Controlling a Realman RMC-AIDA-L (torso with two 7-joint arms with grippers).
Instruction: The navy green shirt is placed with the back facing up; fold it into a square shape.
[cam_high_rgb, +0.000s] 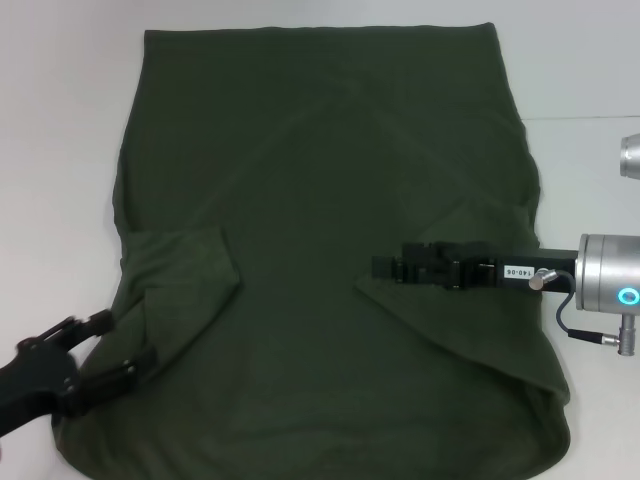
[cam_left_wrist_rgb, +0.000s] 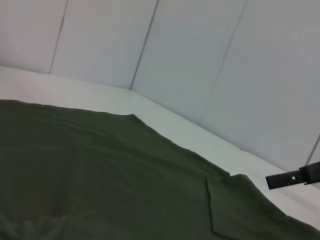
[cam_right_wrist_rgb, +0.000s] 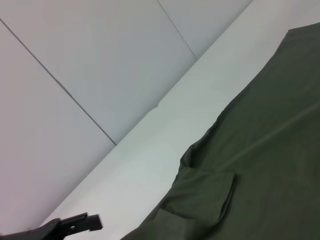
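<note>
Fabric covers most of the desk (cam_high_rgb: 60, 120): the navy green shirt (cam_high_rgb: 320, 180) lies spread flat, plain side up, with both sleeves already turned inward onto the body. Its straight edge lies at the far side of the desk and its rounded edge at the side nearest the robot.

The left sleeve flap (cam_high_rgb: 185, 270) sits folded over the shirt's left border. The right sleeve flap (cam_high_rgb: 450, 310) forms a larger triangle reaching in from the shirt's right border. Folding the sleeves in first squares off the outline, which is probably why they lie this way — the body can then be folded into a square.

The right hand (cam_high_rgb: 385, 268) reaches in low over the shirt from its right border, its tip above the inner point of the right sleeve flap. Its fingers are parted, and they do not pinch the cloth.

The left hand (cam_high_rgb: 115, 350) is at the shirt's near-left corner, just nearer than the left sleeve flap. Its fingers stand apart, with the shirt's edge running between or just beneath them — no grasp is evident. From there it seems placed to take that corner for the next fold.
</note>
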